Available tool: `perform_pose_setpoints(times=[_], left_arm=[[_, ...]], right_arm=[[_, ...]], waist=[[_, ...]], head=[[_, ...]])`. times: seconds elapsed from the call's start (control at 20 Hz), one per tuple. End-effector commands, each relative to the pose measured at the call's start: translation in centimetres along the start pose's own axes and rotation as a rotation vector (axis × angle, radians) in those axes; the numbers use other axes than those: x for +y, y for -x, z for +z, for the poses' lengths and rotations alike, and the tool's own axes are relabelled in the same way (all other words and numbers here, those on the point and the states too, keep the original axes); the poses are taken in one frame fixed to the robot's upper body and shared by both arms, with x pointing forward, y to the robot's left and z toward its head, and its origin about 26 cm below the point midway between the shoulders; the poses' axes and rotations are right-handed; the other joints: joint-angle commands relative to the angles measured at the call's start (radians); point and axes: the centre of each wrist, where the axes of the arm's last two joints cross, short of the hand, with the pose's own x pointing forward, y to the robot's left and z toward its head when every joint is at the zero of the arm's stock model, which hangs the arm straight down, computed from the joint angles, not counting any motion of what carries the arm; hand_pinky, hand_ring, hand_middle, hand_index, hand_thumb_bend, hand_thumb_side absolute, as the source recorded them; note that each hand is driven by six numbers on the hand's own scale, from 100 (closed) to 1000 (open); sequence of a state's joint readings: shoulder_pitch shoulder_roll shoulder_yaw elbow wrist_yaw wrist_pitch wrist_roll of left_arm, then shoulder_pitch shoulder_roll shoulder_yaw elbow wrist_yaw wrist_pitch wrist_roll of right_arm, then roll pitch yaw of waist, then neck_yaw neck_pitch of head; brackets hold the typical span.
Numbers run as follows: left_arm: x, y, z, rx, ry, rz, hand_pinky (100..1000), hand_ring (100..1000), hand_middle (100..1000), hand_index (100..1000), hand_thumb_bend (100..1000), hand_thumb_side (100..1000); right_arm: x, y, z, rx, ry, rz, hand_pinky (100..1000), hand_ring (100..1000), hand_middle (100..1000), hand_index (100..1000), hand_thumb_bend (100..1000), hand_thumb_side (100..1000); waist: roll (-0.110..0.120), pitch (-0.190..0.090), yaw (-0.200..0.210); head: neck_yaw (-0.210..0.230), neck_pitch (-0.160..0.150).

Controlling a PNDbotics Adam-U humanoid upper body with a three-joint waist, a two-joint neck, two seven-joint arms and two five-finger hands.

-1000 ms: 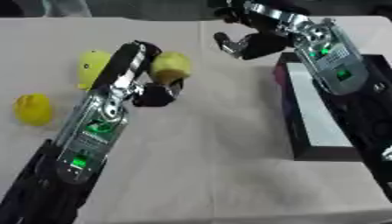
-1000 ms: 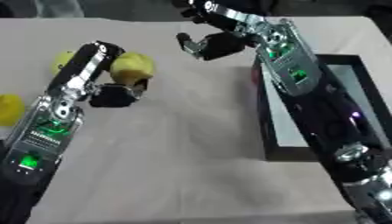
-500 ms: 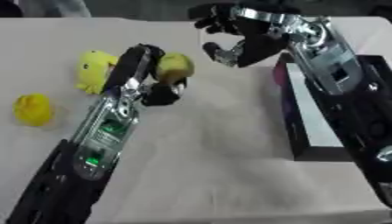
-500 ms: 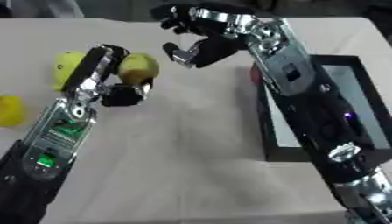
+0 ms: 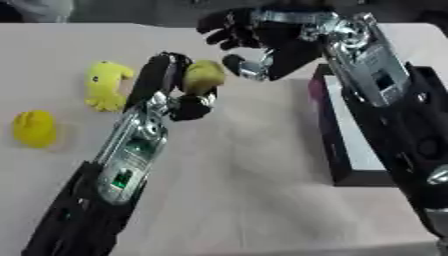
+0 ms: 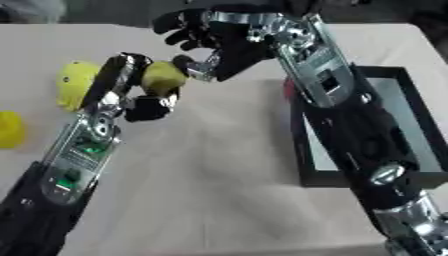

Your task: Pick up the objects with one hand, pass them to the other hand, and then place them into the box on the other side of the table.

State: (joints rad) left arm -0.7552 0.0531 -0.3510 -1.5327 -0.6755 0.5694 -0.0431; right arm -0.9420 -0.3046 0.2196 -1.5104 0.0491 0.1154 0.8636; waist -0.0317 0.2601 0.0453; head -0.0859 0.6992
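The left hand (image 5: 179, 92) pinches a yellow-green fruit (image 5: 201, 76), while the right hand (image 5: 262, 42), fingers spread, hovers just at its 2 o'clock.

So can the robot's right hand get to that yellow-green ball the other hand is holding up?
Probably yes. The left hand holds the yellow-green ball up off the table, and the right hand is open just beside it with nothing between them. Whether it already touches the ball is hard to tell.

Left hand (image 5: 185, 95) curled, right hand (image 5: 254, 42) spread.
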Motion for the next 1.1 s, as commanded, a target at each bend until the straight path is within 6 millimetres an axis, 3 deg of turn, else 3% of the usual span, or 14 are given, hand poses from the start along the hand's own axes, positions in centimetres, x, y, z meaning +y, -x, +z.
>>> perform_pose_setpoints(times=[0.05, 0.4, 1.1], left_arm=[[1.0, -1.3, -0.1, -0.044, -0.037, 0.021, 719, 482, 358, 479, 197, 100], [1.5, -2.2, 0.5, -0.08, -0.049, 0.037, 716, 478, 351, 478, 194, 100], [2.0, -3.0, 0.8, -0.092, -0.079, 0.074, 711, 472, 338, 474, 195, 100]], right_arm=[[-0.8, -1.3, 0.1, -0.013, 0.025, 0.079, 1000, 1000, 1000, 1000, 100, 224], [-0.7, -0.8, 0.1, 0.019, 0.11, 0.218, 1000, 1000, 1000, 1000, 100, 217], [-0.3, -0.2, -0.2, 0.037, 0.105, 0.247, 1000, 1000, 1000, 1000, 100, 211]], waist=[[-0.012, -0.028, 0.002], [-0.012, -0.027, 0.003], [-0.013, -0.025, 0.005]], head=[[-0.006, -0.012], [-0.011, -0.014], [-0.013, -0.023]])
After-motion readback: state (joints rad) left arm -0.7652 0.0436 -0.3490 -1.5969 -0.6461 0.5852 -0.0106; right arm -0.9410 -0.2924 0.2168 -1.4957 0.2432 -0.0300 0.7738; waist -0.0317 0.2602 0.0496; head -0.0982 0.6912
